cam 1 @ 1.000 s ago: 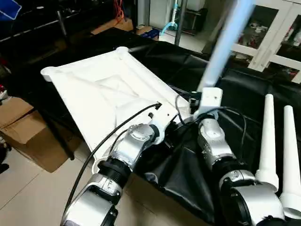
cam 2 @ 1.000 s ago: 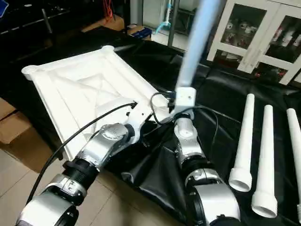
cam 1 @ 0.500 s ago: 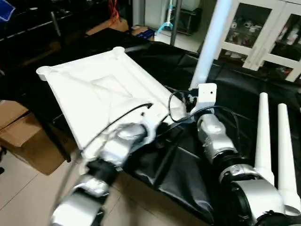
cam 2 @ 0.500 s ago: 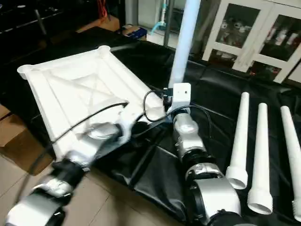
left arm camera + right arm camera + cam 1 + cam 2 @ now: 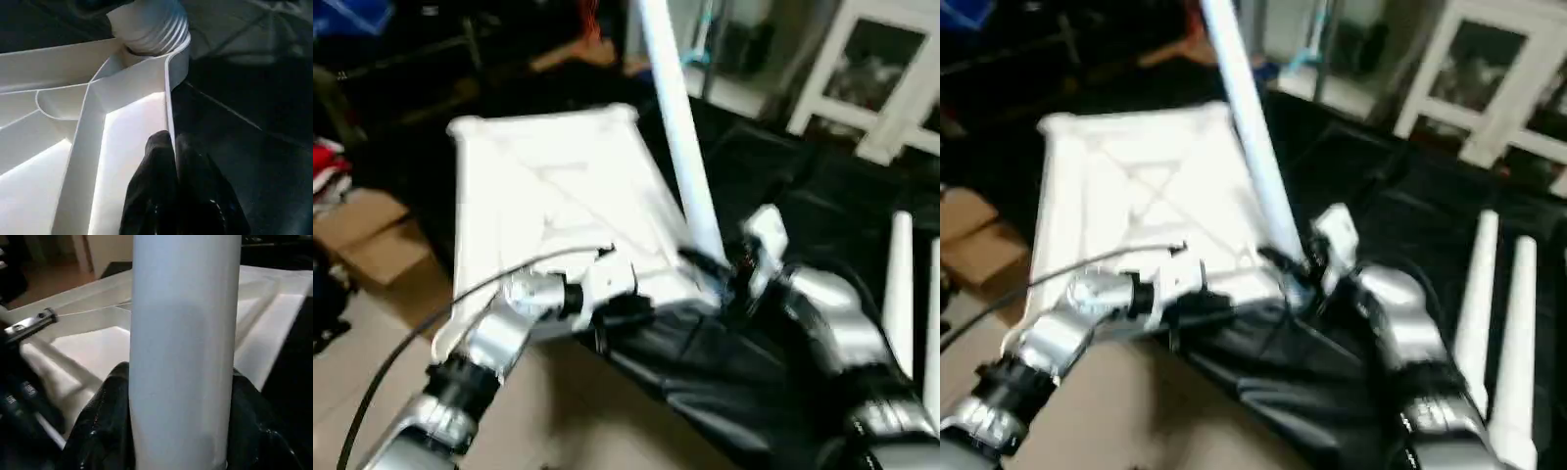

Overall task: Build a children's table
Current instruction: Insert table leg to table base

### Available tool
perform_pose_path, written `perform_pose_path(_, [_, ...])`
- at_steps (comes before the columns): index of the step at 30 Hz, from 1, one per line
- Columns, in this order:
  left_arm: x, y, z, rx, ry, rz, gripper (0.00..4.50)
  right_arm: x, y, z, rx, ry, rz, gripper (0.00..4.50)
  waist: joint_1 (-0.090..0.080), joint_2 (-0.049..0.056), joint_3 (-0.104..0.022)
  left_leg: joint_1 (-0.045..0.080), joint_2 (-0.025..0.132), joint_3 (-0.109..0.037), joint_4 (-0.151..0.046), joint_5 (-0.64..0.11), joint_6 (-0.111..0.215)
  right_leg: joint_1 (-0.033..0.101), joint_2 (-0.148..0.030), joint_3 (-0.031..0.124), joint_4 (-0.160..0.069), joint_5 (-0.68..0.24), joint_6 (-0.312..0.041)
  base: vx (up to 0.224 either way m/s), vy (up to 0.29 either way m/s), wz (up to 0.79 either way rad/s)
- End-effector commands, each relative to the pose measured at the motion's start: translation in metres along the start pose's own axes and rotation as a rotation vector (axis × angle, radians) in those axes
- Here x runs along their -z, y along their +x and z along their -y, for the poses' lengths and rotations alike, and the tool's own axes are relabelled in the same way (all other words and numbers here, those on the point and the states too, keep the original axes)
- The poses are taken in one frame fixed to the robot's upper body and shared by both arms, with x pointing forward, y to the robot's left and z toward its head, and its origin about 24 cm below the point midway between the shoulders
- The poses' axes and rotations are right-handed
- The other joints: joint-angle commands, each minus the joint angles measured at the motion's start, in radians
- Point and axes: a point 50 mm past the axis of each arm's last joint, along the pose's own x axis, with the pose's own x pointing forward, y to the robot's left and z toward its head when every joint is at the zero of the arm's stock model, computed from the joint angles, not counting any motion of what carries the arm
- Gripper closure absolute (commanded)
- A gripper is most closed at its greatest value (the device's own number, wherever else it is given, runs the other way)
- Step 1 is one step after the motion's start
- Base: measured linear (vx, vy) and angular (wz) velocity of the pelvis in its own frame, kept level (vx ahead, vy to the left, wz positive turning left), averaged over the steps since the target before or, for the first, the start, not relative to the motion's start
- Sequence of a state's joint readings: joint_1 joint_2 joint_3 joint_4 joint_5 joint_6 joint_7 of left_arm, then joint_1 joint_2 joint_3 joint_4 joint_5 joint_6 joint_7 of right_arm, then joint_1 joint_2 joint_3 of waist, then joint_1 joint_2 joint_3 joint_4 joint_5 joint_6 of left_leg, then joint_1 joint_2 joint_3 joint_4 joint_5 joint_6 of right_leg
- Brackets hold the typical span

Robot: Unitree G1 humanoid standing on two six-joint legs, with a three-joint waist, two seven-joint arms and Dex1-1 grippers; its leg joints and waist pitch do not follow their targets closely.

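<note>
The right claw (image 5: 181, 431) grips a leg (image 5: 677, 147) at the corner socket (image 5: 151, 29); the left claw (image 5: 173, 161) pinches the tabletop's rim (image 5: 168, 98). Letting go of the rim comes next.

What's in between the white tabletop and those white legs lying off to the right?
In the left eye view, black sheeting covers that stretch, and on it the right claw grips an upright leg at the tabletop's near corner, short of the spare legs.
</note>
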State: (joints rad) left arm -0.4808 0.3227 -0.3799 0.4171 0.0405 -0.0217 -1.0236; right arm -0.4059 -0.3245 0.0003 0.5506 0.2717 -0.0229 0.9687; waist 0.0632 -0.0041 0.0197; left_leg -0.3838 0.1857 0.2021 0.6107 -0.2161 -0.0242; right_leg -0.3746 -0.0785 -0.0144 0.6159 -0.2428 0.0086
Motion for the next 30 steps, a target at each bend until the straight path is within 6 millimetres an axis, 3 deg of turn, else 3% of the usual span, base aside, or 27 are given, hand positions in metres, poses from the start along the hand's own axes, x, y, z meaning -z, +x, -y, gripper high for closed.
perform_pose_path(1, [-0.008,-0.002,-0.002,0.009,0.071,0.035,4.5,0.035,-0.034,0.008,0.109,0.105,-0.155,2.63,-0.008,0.004,-0.05,0.037,0.056,-0.018,-0.066,-0.001,0.088,0.033,-0.053,0.02,-0.034,0.298,-0.287,0.0,0.0,0.0])
perform_pose_path(2, [-0.009,-0.002,-0.002,0.003,0.078,0.037,4.5,0.034,-0.034,0.009,0.122,0.11,-0.139,2.63,-0.009,0.004,-0.049,0.039,0.056,-0.018,-0.067,-0.014,0.081,0.032,-0.054,0.02,-0.036,0.28,-0.286,0.0,0.0,0.0])
perform_pose_path(3, [-0.01,-0.001,-0.003,-0.016,0.097,0.044,4.5,0.03,-0.035,0.009,0.147,0.131,-0.092,2.63,-0.011,0.011,-0.049,0.037,0.054,-0.02,-0.069,-0.025,0.073,0.033,-0.053,0.021,-0.038,0.264,-0.282,0.0,0.0,0.0])
perform_pose_path(4, [-0.012,0.0,-0.004,-0.034,0.107,0.056,4.5,0.025,-0.035,0.01,0.169,0.157,-0.039,2.63,-0.011,0.01,-0.049,0.041,0.054,-0.019,-0.069,-0.031,0.069,0.032,-0.052,0.022,-0.039,0.268,-0.279,0.0,0.0,0.0])
perform_pose_path(6, [-0.017,0.002,-0.008,-0.067,0.134,0.081,4.5,0.011,-0.034,0.012,0.2,0.186,0.066,2.63,-0.012,0.007,-0.051,0.036,0.053,-0.02,-0.068,-0.009,0.073,0.035,-0.052,0.022,-0.036,0.298,-0.277,0.0,0.0,0.0])
perform_pose_path(11, [-0.026,0.004,-0.018,-0.158,0.205,0.125,4.5,-0.014,-0.037,0.017,0.242,0.263,0.263,2.63,-0.011,0.008,-0.054,0.03,0.048,-0.021,-0.061,0.04,0.106,0.038,-0.055,0.022,-0.031,0.351,-0.275,0.0,0.0,0.0])
perform_pose_path(14, [-0.037,0.0,-0.023,-0.173,0.16,0.23,4.5,-0.03,-0.039,0.022,0.274,0.29,0.373,2.63,-0.011,0.01,-0.063,0.027,0.045,-0.023,-0.052,0.117,0.127,0.04,-0.054,0.021,-0.019,0.43,-0.276,0.0,0.0,0.0])
perform_pose_path(15, [-0.041,-0.003,-0.024,-0.156,0.12,0.271,4.06,-0.037,-0.04,0.023,0.281,0.292,0.402,2.63,-0.011,0.008,-0.064,0.023,0.043,-0.022,-0.048,0.151,0.139,0.038,-0.052,0.02,-0.013,0.467,-0.281,0.0,0.0,0.0])
perform_pose_path(18, [-0.05,-0.019,-0.033,-0.135,-0.054,0.384,3.92,-0.047,-0.039,0.024,0.28,0.238,0.399,2.63,-0.011,0.012,-0.066,0.019,0.038,-0.019,-0.042,0.166,0.138,0.037,-0.052,0.017,-0.004,0.482,-0.307,0.0,0.0,0.0])
perform_pose_path(19, [-0.051,-0.023,-0.035,-0.124,-0.092,0.407,3.92,-0.049,-0.039,0.024,0.281,0.225,0.392,2.63,-0.011,0.016,-0.065,0.018,0.04,-0.018,-0.038,0.172,0.144,0.03,-0.049,0.016,-0.004,0.487,-0.316,0.0,0.0,0.0])
perform_pose_path(20, [-0.054,-0.032,-0.04,-0.131,-0.141,0.443,3.71,-0.05,-0.037,0.023,0.282,0.182,0.358,2.63,-0.012,0.016,-0.063,0.016,0.038,-0.017,-0.038,0.17,0.148,0.03,-0.047,0.016,-0.004,0.478,-0.316,0.0,0.0,0.0])
perform_pose_path(22, [-0.063,-0.05,-0.059,-0.204,-0.243,0.544,3.53,-0.052,-0.031,0.018,0.266,0.065,0.259,2.63,-0.015,0.019,-0.056,0.016,0.036,-0.014,-0.041,0.11,0.128,0.027,-0.046,0.015,-0.012,0.377,-0.308,0.0,0.0,0.0])
perform_pose_path(24, [-0.072,-0.06,-0.077,-0.294,-0.309,0.607,3.48,-0.053,-0.024,0.012,0.248,0.026,0.222,2.63,-0.019,0.012,-0.053,0.016,0.034,-0.013,-0.042,0.072,0.115,0.03,-0.044,0.018,-0.019,0.332,-0.304,0.0,0.0,0.0])
perform_pose_path(27, [-0.075,-0.051,-0.081,-0.313,-0.317,0.545,3.47,-0.053,-0.016,0.007,0.238,0.037,0.224,2.63,-0.019,0.017,-0.051,0.017,0.04,-0.017,-0.044,0.052,0.111,0.031,-0.048,0.021,-0.021,0.299,-0.298,0.0,0.0,0.0])
perform_pose_path(28, [-0.076,-0.047,-0.079,-0.297,-0.314,0.52,3.47,-0.052,-0.015,0.007,0.238,0.028,0.215,2.63,-0.019,0.013,-0.053,0.016,0.039,-0.017,-0.043,0.068,0.115,0.033,-0.047,0.021,-0.02,0.313,-0.297,0.0,0.0,0.0])
perform_pose_path(30, [-0.076,-0.042,-0.082,-0.358,-0.323,0.469,3.47,-0.051,-0.014,0.006,0.238,0.016,0.203,2.63,-0.018,0.016,-0.057,0.017,0.04,-0.018,-0.038,0.113,0.126,0.032,-0.044,0.02,-0.013,0.371,-0.295,0.0,0.0,0.0])
